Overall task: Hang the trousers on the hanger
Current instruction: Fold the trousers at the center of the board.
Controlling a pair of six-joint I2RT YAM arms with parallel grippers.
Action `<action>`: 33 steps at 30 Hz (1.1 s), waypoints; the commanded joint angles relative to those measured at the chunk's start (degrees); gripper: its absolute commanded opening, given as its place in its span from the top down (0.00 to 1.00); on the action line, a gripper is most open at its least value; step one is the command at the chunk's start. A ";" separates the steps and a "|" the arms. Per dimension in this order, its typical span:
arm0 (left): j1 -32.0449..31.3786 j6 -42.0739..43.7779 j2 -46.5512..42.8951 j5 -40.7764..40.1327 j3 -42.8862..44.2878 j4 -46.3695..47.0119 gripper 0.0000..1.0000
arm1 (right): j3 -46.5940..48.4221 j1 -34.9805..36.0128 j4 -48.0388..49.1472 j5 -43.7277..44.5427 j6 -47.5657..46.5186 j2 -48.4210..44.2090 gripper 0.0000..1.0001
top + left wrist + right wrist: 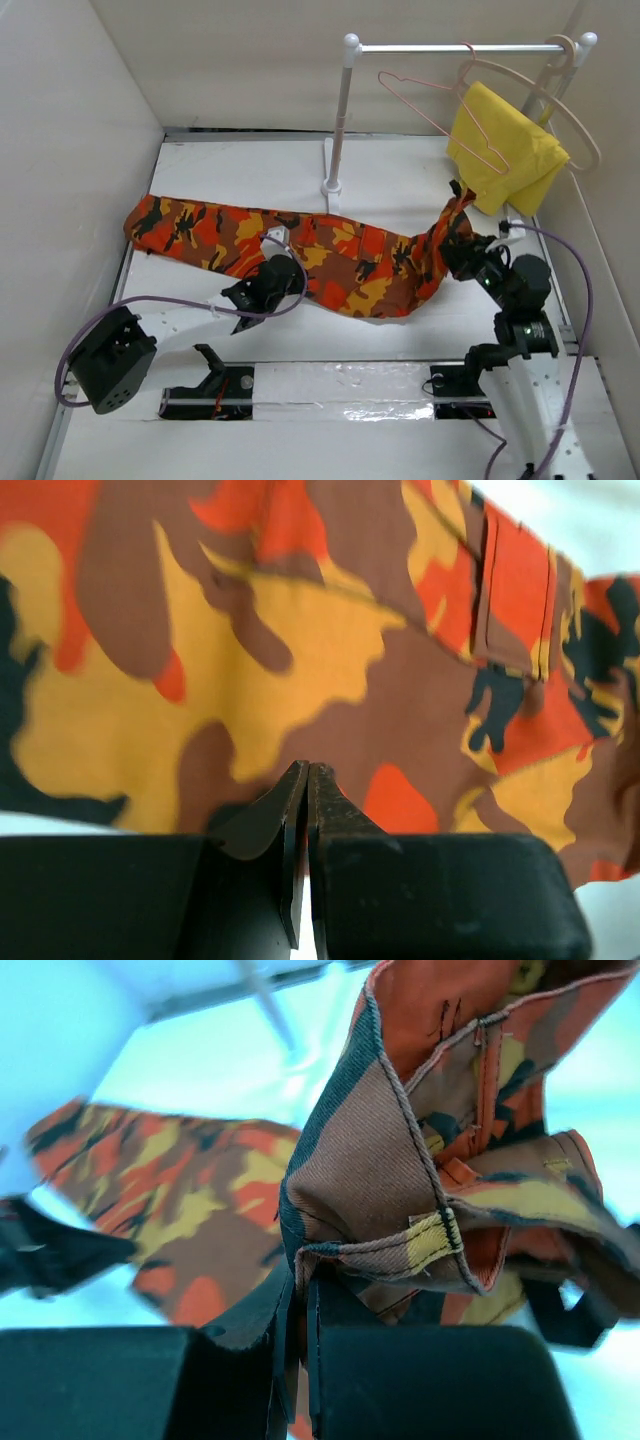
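Observation:
The camouflage trousers [340, 255] lie across the table from far left to right. My right gripper [458, 240] is shut on their waist end and holds it raised off the table, just below the yellow cloth; the right wrist view shows the bunched waistband [440, 1230] pinched between the fingers of the gripper [300, 1280]. My left gripper [268, 280] is shut at the near edge of the trousers' middle. In the left wrist view its tips [307, 772] meet over the fabric [300, 650] with no cloth visible between them. The pink wire hanger [440, 110] hangs empty on the rail.
A white rail [450, 47] on a post [340, 120] stands at the back. A beige wooden hanger [570, 110] carrying a plain yellow cloth [505, 150] hangs at its right end. White walls close in on the left and right of the table.

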 commanded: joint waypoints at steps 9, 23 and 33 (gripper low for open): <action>-15.08 -6.97 9.48 -13.17 1.39 5.96 1.00 | 32.22 28.21 -5.40 17.21 -2.95 12.97 1.00; -27.73 -5.84 38.49 -4.57 23.35 13.94 1.00 | 52.18 38.35 -12.50 27.32 -6.99 15.61 1.00; -28.37 -1.18 36.18 -0.25 29.39 13.61 0.93 | 53.34 39.40 -12.88 26.88 -10.25 20.97 1.00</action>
